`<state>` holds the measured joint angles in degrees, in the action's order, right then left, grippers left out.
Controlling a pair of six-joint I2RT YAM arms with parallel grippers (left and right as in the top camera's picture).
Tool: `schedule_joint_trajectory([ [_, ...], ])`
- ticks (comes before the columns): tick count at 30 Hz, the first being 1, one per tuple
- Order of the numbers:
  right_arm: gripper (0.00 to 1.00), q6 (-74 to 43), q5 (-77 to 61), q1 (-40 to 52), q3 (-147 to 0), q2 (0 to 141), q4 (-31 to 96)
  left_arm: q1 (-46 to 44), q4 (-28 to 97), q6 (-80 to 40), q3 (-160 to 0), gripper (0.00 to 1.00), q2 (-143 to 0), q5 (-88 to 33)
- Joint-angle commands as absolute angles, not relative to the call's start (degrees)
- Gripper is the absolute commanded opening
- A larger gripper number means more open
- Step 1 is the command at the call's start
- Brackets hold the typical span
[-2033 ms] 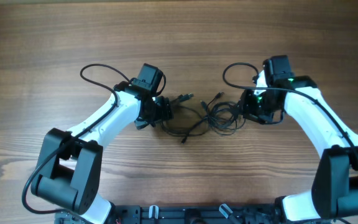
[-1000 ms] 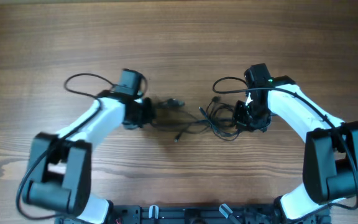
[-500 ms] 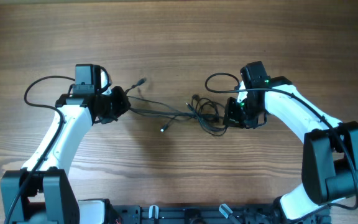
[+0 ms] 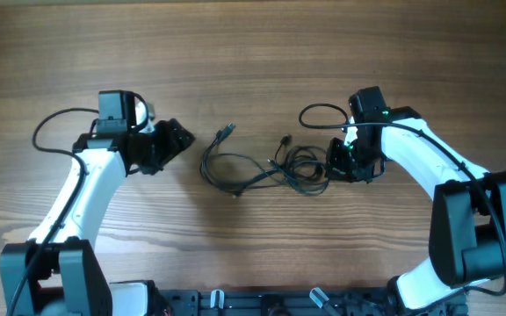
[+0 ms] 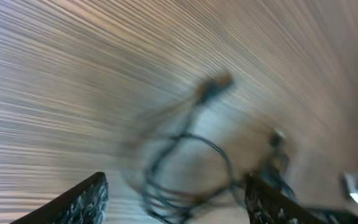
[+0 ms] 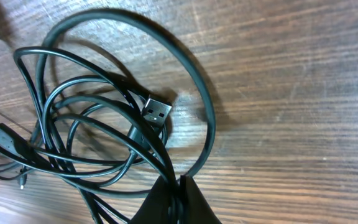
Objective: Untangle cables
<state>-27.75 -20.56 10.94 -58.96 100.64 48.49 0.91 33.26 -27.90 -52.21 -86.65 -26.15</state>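
The right gripper (image 4: 335,163) pinches the cables (image 4: 266,169), which are knotted just beside it. The left gripper (image 4: 182,138) gapes empty with one loose loop near it. By my reading, most of the untangling remains.

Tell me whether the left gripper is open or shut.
Open: the left gripper has its fingers spread wide, with the cables lying free beyond them.

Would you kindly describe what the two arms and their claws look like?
The left arm and right arm have white links and black joints. A thick black cord loops from each wrist, and a green light glows on the right one. The left claw and right claw are black, and the left's fingers look rough-textured.
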Motion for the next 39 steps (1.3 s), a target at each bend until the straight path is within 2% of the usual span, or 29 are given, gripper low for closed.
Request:
schedule_joint_trajectory([
  [1, 0.08, -27.0, -22.8, 11.1, -58.5, 101.5, 49.9, -4.7, 32.7, -27.4, -52.0, 0.71, -85.4, -34.7],
  [3, 0.13, -27.0, -23.0, 11.1, -58.5, 101.5, 51.9, -7.9, 31.5, -27.4, -52.0, 0.71, -85.7, -34.6],
  [5, 0.27, -27.0, -21.7, 11.1, -58.5, 101.5, 54.3, -10.9, 29.8, -27.4, -52.0, 0.71, -86.4, -34.4],
  [8, 0.36, -28.6, -16.1, 11.1, -58.5, 101.5, 56.5, -14.5, 28.0, -28.9, -52.0, 0.71, -87.7, -33.0],
  [15, 0.36, -21.2, -22.0, 10.8, -63.0, 100.5, 57.1, -19.4, 26.4, -30.5, -52.0, 0.69, -90.4, -30.1],
  [24, 0.38, -20.6, -22.5, 11.7, -71.6, 98.5, 61.4, -21.1, 27.6, -30.5, -52.0, 0.67, -94.4, -22.6],
  [31, 0.4, -26.9, -11.5, 12.1, -70.7, 98.7, 60.5, -21.1, 27.8, -30.5, -52.0, 0.66, -95.9, -19.9],
  [33, 0.4, -22.7, -17.1, 12.3, -70.3, 98.9, 58.7, -21.1, 28.1, -30.5, -52.0, 0.65, -95.9, -18.8],
  [36, 0.4, -10.5, -32.9, 13.5, -69.6, 99.0, 55.5, -21.1, 29.2, -30.5, -52.0, 0.65, -95.9, -16.0],
  [39, 0.41, -10.4, -31.9, 15.6, -69.6, 99.1, 55.3, -21.1, 29.8, -31.4, -52.0, 0.64, -95.9, -13.5],
])
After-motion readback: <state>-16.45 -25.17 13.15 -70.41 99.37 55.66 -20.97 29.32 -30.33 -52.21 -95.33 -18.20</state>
